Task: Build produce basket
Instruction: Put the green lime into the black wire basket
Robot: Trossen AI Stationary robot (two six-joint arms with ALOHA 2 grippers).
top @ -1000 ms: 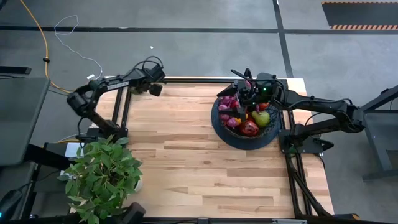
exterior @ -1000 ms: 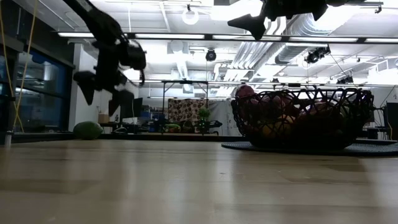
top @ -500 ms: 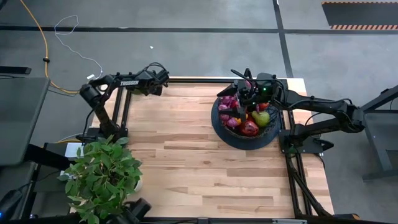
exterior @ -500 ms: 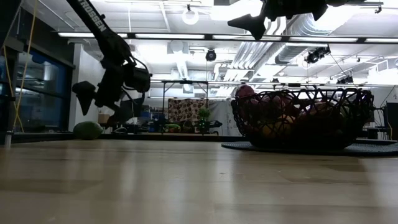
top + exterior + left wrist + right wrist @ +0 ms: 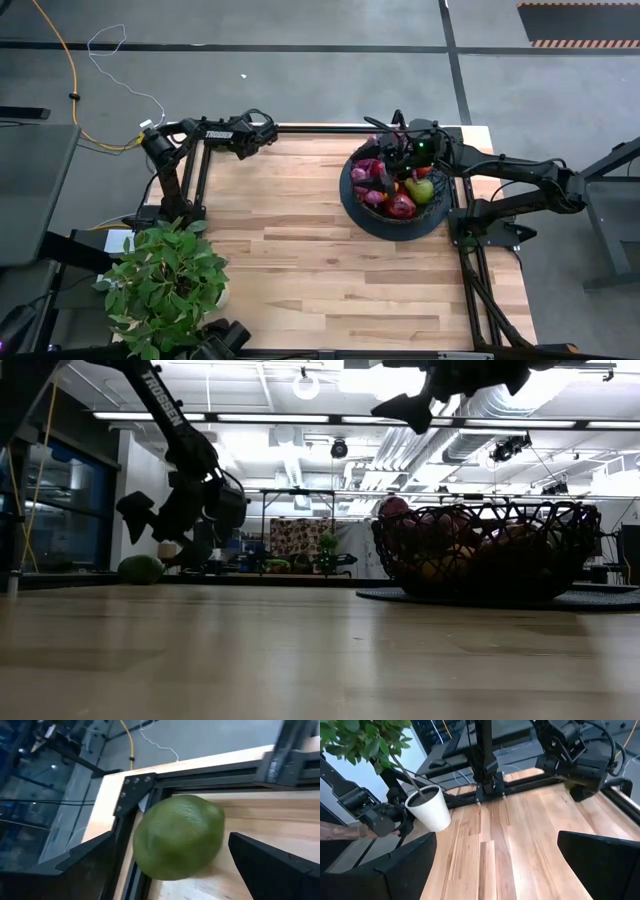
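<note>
A green lime (image 5: 177,835) lies on the wood at the table's far left, against the black frame rail; the low view shows the lime (image 5: 141,568) small at the far edge. My left gripper (image 5: 170,528) hangs open just above and in front of it, slanting down. Its fingers (image 5: 85,865) stand on either side of the lime, apart from it. In the high view my left gripper (image 5: 258,133) hides the lime. The black wire basket (image 5: 346,196) at the far right holds round purple things (image 5: 364,172), a red apple (image 5: 402,206) and a pear (image 5: 420,188). My right gripper (image 5: 385,145) waits open above it.
A leafy plant (image 5: 165,285) in a white pot (image 5: 427,809) stands at the near left corner. Black frame rails lie along the left edge. Bare wood (image 5: 300,250) lies between the plant and the basket (image 5: 480,550).
My left gripper has come down toward the lime at the far left edge, tipping up and rolling about its own line.
</note>
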